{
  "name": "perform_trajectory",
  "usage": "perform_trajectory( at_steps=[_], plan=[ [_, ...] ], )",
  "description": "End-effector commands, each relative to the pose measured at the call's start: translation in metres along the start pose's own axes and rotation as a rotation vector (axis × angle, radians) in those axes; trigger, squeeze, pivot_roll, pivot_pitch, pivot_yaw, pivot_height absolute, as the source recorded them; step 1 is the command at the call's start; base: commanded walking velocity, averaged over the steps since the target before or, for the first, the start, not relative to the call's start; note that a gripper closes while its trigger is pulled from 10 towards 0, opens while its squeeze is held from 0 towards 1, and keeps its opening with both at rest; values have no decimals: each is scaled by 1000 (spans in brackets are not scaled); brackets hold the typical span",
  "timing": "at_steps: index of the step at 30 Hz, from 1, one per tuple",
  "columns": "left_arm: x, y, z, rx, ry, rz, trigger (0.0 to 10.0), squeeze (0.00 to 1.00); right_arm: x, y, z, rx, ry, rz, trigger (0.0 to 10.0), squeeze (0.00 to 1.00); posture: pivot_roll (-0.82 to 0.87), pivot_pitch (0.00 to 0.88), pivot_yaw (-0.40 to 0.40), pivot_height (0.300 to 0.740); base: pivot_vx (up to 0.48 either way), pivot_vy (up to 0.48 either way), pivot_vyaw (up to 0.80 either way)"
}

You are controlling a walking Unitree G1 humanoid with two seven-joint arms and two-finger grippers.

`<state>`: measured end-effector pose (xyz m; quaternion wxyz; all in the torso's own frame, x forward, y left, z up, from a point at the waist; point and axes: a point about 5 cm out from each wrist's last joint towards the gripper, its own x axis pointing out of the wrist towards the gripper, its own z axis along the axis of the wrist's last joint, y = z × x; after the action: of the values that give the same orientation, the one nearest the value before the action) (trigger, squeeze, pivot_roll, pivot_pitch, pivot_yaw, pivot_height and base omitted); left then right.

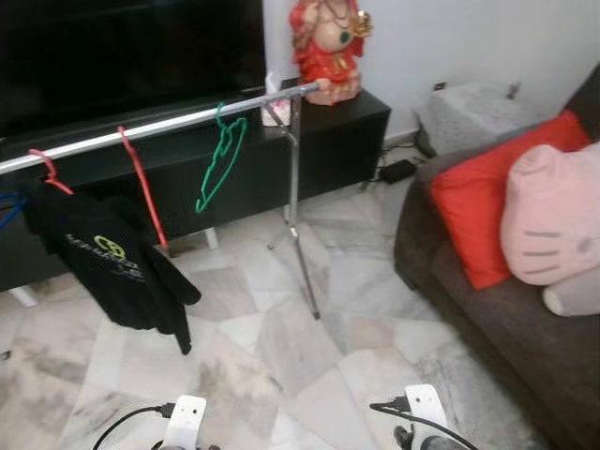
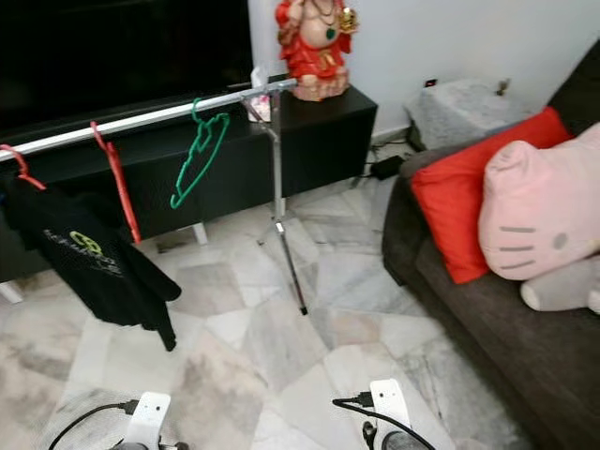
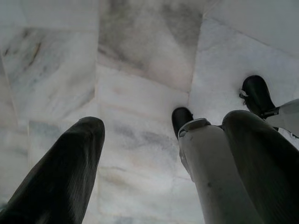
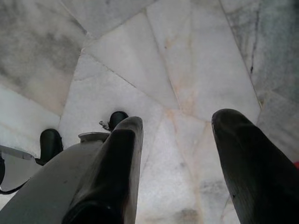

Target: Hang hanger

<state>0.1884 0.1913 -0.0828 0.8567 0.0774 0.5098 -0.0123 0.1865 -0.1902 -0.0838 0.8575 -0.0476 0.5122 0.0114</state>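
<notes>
Hanger-wise, we see both end effectors empty, fingers spread wide: left end effector (image 3: pixel 154 168) and right end effector (image 4: pixel 182 163) hang low, pointing at the marble floor (image 1: pixel 281 347). Farther out, green hanger (image 1: pixel 221 159) and red hanger (image 1: pixel 142 186) are on the rail (image 1: pixel 169 123), beside a black garment (image 1: pixel 108 258). We judge the hangers light, stiff, slippery plastic; grip near the hook. Wrist views show the robot's feet (image 3: pixel 181 119); head views add sofa (image 1: pixel 497 319).
</notes>
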Motion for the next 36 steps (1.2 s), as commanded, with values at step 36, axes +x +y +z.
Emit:
perform_trajectory(
  at_steps=[36],
  plan=[
    [0,3,-3,37,31,-4,10000,0,0,0,3,-4,1,0,10000,0,-126,0,35,740,0,-104,-741]
  ],
)
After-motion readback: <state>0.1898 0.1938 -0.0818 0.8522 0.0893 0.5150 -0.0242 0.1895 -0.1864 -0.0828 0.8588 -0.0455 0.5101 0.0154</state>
